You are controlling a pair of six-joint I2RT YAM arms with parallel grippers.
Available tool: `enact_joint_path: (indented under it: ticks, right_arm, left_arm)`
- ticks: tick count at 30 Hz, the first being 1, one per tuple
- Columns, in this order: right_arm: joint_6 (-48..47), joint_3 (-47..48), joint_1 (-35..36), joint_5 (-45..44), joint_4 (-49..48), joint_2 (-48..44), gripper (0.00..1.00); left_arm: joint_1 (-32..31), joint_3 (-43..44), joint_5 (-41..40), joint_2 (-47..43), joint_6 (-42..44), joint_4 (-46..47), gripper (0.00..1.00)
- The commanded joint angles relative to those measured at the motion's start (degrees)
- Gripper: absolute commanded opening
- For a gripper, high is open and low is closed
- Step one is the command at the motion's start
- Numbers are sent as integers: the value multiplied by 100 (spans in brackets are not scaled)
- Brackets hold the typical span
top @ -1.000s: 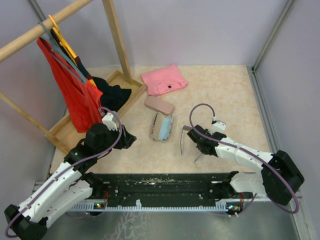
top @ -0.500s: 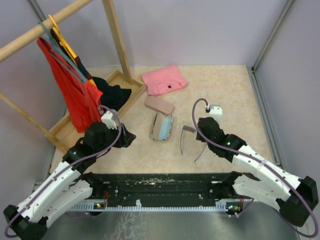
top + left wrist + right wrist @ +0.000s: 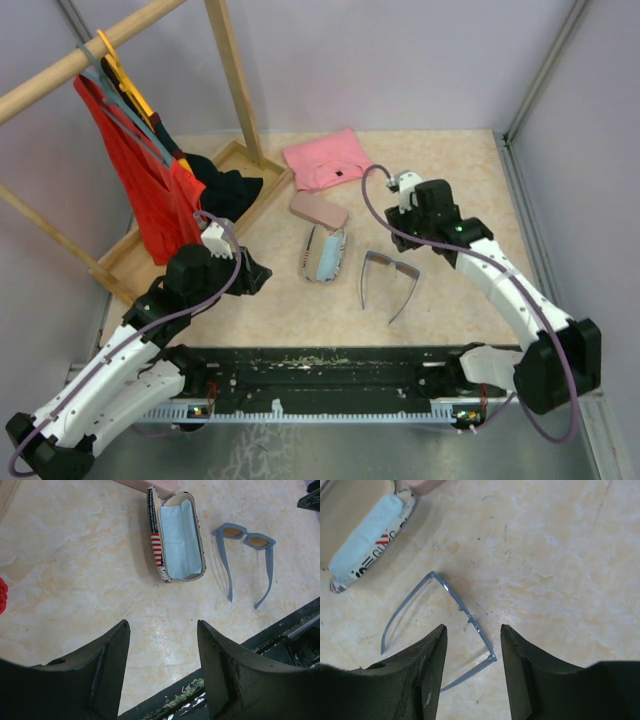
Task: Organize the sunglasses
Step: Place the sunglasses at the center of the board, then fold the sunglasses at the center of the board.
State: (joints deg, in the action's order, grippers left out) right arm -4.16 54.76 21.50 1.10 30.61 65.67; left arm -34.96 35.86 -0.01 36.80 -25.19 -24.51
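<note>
The grey-blue sunglasses lie on the table with both temples unfolded, to the right of the open flag-patterned case. They also show in the left wrist view and the right wrist view. My right gripper is open and empty, hovering just beyond the sunglasses; in its wrist view the frame lies just ahead of the fingertips. My left gripper is open and empty, left of the case. The brown pair is not in view.
A light blue cloth lines the open case. A closed pink case lies behind it, and a pink folded garment farther back. A wooden rack with hanging clothes and its tray stands at the left. A black rail runs along the near edge.
My right gripper has lifted off the sunglasses and drawn back toward the far side. The sunglasses are now fully uncovered with temples spread. The left arm has barely moved.
</note>
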Motion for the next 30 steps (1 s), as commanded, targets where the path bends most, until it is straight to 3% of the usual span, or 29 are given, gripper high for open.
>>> enact_joint_path:
  ticks: [1, 10, 30]
  right_arm:
    - [-1408, 663, -5, 811, 798, 841, 48]
    - [-2403, 1158, -21, 766, 1094, 2188, 46]
    - [-2641, 1556, -67, 1059, 1395, 3168, 40]
  left_arm:
    - [28, 44, 143, 4, 139, 112, 62]
    - [24, 54, 188, 40, 179, 120, 63]
    - [24, 60, 137, 99, 158, 113, 63]
